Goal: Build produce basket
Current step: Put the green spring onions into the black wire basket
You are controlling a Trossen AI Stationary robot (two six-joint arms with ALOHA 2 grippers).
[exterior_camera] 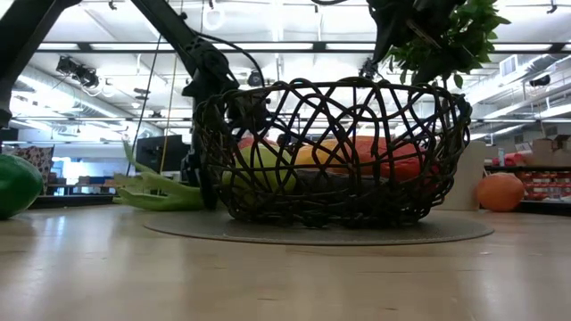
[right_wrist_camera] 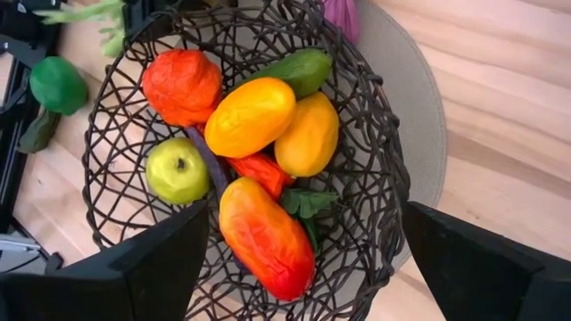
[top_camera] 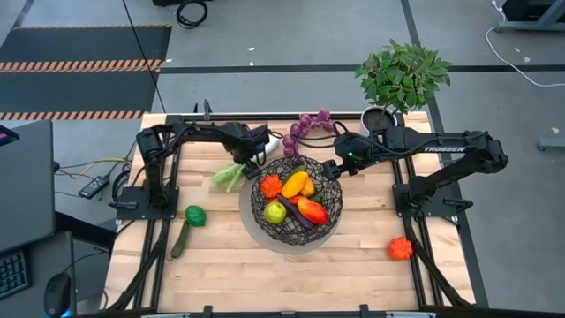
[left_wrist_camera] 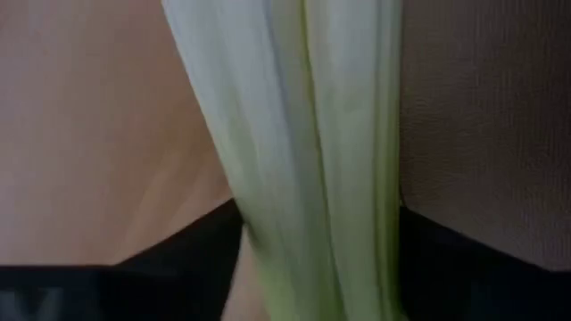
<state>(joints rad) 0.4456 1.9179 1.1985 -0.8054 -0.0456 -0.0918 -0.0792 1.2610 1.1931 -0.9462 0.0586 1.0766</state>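
Note:
The dark wire basket (top_camera: 265,210) stands mid-table on its pale round base (top_camera: 328,237). It holds an orange pepper (right_wrist_camera: 181,85), a cucumber (right_wrist_camera: 299,69), a lemon (right_wrist_camera: 308,134), a green apple (right_wrist_camera: 177,169), a red pepper (right_wrist_camera: 266,236) and other produce. A green-white leek (top_camera: 228,177) lies on the table left of the basket, and my left gripper (top_camera: 252,161) is down on its stalk. My right gripper (right_wrist_camera: 294,267) hangs open over the basket's far right rim, with nothing between its fingers. My left gripper has the leek's pale stalk (left_wrist_camera: 268,232) between its two fingers, which meet it on both sides with no gap showing. The fingers (left_wrist_camera: 178,263) come from above, pointing down, and lie across the stalk. The leek's green leaf end (top_camera: 221,179) rests on the table.
A string of purple onions lies behind the basket. A green pepper (top_camera: 195,215) and a cucumber (top_camera: 179,240) lie at the near left, and an orange pepper (top_camera: 400,248) at the near right. A potted plant (top_camera: 402,75) stands at the far right.

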